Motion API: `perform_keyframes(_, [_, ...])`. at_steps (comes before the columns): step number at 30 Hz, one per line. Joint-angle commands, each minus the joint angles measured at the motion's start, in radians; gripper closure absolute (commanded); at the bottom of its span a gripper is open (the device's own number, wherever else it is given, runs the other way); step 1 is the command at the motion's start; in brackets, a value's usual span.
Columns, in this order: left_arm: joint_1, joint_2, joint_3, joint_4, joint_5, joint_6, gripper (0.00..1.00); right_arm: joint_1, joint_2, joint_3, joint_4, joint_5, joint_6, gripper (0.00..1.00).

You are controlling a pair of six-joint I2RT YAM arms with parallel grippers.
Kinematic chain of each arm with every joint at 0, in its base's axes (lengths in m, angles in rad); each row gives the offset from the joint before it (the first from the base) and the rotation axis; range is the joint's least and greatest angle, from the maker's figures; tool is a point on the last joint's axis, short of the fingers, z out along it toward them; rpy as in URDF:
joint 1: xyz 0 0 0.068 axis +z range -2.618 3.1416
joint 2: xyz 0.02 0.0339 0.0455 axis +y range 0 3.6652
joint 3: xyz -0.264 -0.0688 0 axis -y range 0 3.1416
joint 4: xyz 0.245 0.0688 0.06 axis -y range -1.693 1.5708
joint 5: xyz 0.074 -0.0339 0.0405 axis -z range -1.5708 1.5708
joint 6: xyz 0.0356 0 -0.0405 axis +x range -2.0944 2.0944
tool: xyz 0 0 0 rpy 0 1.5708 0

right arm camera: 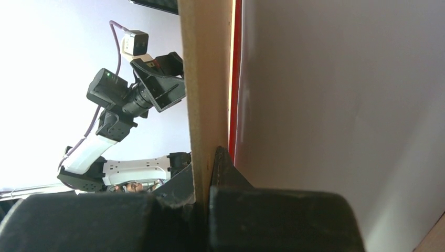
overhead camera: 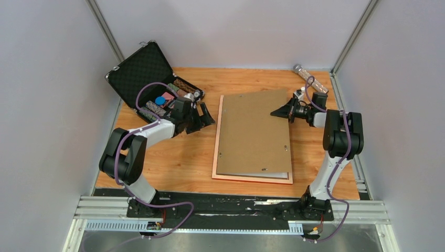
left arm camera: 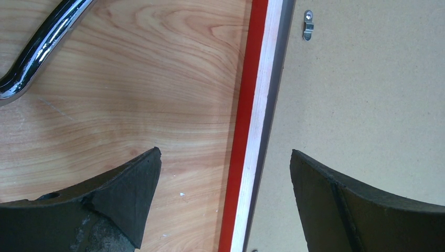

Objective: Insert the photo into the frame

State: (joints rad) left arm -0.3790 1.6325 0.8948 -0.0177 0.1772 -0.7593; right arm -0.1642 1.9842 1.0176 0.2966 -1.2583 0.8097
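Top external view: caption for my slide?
Right end effector pinches the backing board's right edge; left end effector open over the frame's left edge.

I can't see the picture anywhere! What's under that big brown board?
The frame lies beneath the brown board, its rim showing around it. A pale sheet peeks out at the near edge; everything else there is covered.

obstacles: frame point(overhead camera: 216, 157) mid-table | case point(overhead camera: 140, 72) far-left | bottle point(overhead camera: 310, 80) far-right | free: table point(overhead camera: 173, 157) near-left
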Motion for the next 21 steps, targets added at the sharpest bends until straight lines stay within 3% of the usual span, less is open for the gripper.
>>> perform_keyframes(1, [0.006,-0.028,-0.007,0.03,-0.015,0.012,0.0,0.006,0.011,0.047,0.018,-0.058,0.019,1.0])
perform_keyframes(21, [0.011,-0.031,-0.01,0.032,-0.012,0.009,0.0,0.006,0.022,0.041,-0.031,-0.055,-0.029,1.0])
